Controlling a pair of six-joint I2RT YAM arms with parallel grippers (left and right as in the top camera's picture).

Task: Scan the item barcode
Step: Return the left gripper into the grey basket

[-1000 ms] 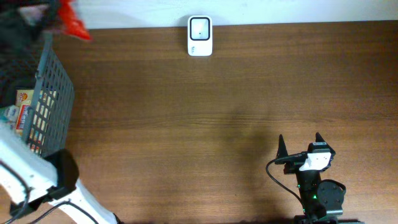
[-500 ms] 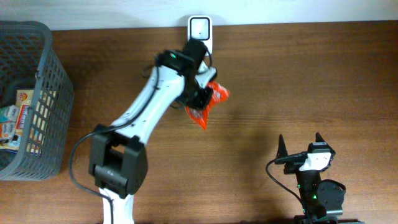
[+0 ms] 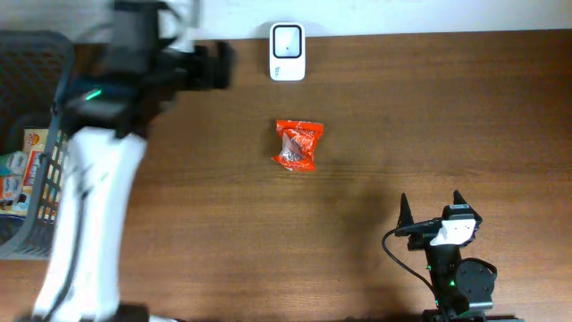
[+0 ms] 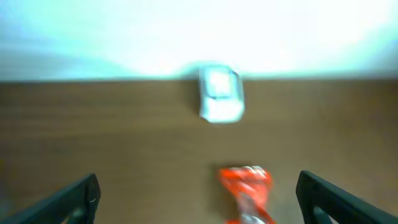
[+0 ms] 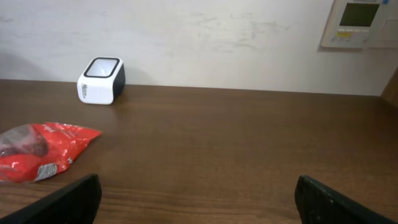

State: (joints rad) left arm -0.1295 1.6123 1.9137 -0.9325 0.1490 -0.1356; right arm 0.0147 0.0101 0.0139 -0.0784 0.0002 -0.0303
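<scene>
Left gripper (image 3: 223,67) is pulling away, jaws wide, leaving orange-red crinkly plastic packet (image 3: 298,145) lying near white box scanner (image 3: 287,52); right gripper (image 3: 430,201) gaping empty

No wording is legible: print on the red snack packet (image 5: 43,155), the scanner (image 5: 101,79) and the wall panel (image 5: 360,23) is too small.

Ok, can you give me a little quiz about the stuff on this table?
1. True or false: the red packet lies inside the basket.
2. Which is nearer the white scanner? A: the red packet. B: the right hand.
3. Fill in: the right hand is ____ and holds nothing.

Key: 1 false, it lies on the table. 2 A. 3 open.
</scene>
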